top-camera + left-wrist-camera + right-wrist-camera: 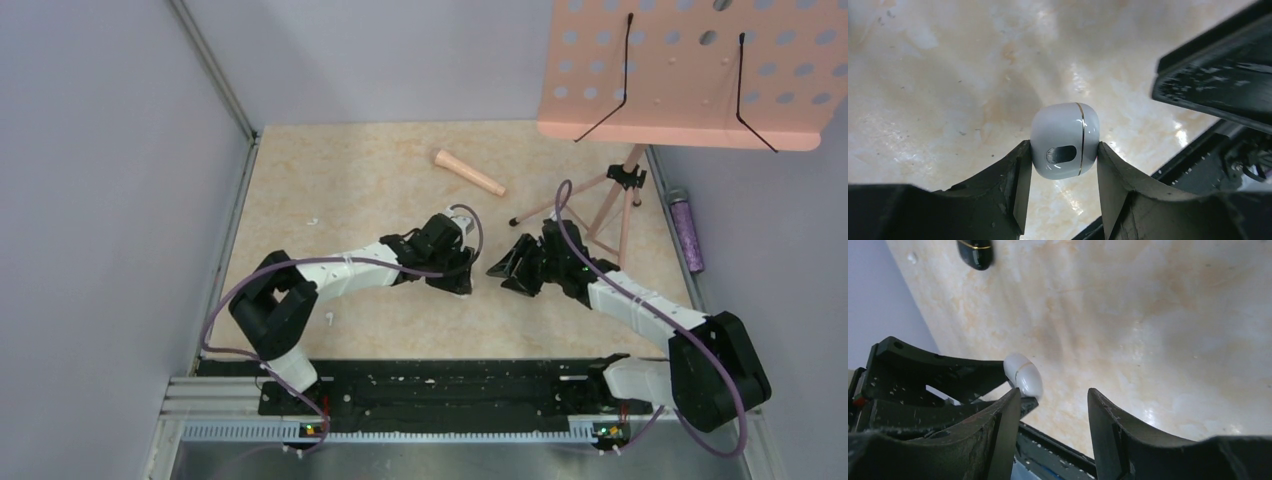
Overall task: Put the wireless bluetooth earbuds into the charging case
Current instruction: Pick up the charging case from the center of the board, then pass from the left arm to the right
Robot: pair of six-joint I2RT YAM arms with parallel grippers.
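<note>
The charging case [1063, 142] is a small white rounded shell with a thin seam and an oval slot, closed. My left gripper [1063, 146] is shut on it, one finger on each side, just above the table. In the right wrist view the charging case [1023, 374] shows beyond my left finger, held by the other arm's black fingers. My right gripper [1053, 391] is open with nothing between its fingers. In the top view the left gripper [462, 276] and right gripper [502, 268] nearly meet mid-table. Two tiny white earbuds [313, 221] [329, 319] lie on the table at the left.
A pink music stand [690, 70] on a tripod [615, 205] stands at the back right. A peach cone-shaped piece [468, 172] lies behind the grippers. A purple glitter tube [687, 230] lies along the right wall. A dark rounded object with a gold band [975, 252] lies farther off.
</note>
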